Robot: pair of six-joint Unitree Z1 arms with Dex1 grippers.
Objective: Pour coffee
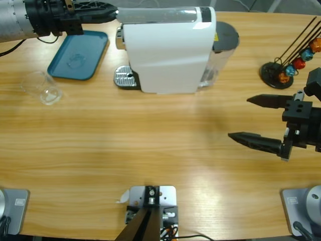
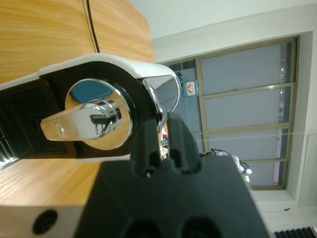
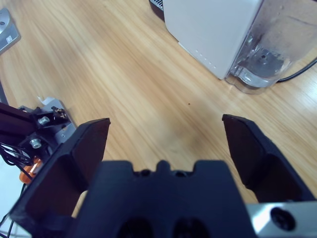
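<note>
left gripper [image 2: 161, 130] clenched at coffee machine [image 1: 168, 50] (right gripper [image 1: 251, 118] spread); glass cup [image 1: 42, 88] empty.

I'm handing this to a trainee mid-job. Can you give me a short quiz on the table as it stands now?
1. True or false: the glass cup stands on the blue tray.
2. The right claw is: A) open over bare table; B) shut on the cup; C) resting on the tray.
3. Fill in: the left claw is at the top of the white coffee ____.
Key: 1 false; 2 A; 3 machine.
</note>
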